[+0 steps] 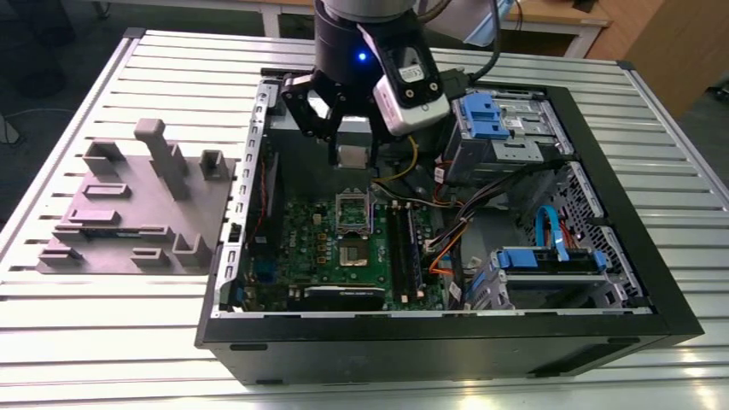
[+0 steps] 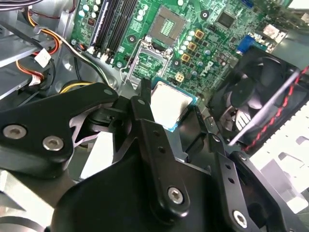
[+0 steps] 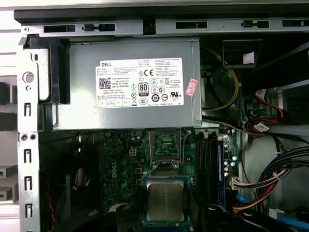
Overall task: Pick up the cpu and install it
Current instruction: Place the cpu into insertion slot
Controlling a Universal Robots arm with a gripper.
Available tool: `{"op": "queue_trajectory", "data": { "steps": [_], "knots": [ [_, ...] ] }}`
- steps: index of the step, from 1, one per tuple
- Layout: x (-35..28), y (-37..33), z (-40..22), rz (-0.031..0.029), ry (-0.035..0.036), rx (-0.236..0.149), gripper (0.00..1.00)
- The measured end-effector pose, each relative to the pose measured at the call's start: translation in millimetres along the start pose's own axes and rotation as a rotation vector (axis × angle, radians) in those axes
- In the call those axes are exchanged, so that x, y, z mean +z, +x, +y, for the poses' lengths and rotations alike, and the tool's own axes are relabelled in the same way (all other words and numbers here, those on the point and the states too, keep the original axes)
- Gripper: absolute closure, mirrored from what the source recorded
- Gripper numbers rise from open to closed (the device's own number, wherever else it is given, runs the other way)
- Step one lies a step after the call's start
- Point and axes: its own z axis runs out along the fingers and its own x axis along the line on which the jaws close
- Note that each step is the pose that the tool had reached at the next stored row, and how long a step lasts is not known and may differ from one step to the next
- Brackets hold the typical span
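Observation:
The cpu (image 1: 353,156) is a small square chip with a silver top. It hangs inside the open computer case (image 1: 456,342), well above the green motherboard (image 1: 307,248), with my gripper (image 1: 347,152) shut on its edges. In both wrist views the black fingers (image 2: 142,108) flank the cpu (image 2: 169,104) (image 3: 165,200). The open cpu socket (image 1: 353,213) (image 2: 166,29) (image 3: 166,145), its metal frame raised, lies on the board just beyond the chip.
A grey plastic fixture (image 1: 137,205) with upright blocks stands on the slatted table at the exterior view's left. Inside the case are the grey power supply (image 3: 130,87), memory slots (image 2: 113,24), a black fan (image 2: 260,96), blue drive cages (image 1: 501,120) and loose cables (image 1: 456,222).

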Motion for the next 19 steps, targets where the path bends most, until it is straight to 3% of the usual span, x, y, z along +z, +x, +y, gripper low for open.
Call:
{"op": "queue_trajectory", "data": {
  "steps": [6,13,19],
  "knots": [
    [10.1,-1.9,-2.6,0.0000,0.0000,0.000,0.53],
    [16.5,-3.2,-7.8,-0.0001,-0.0002,0.000,0.53],
    [24.9,-3.4,-8.4,0.0001,0.0001,0.000,0.53]
  ]
}}
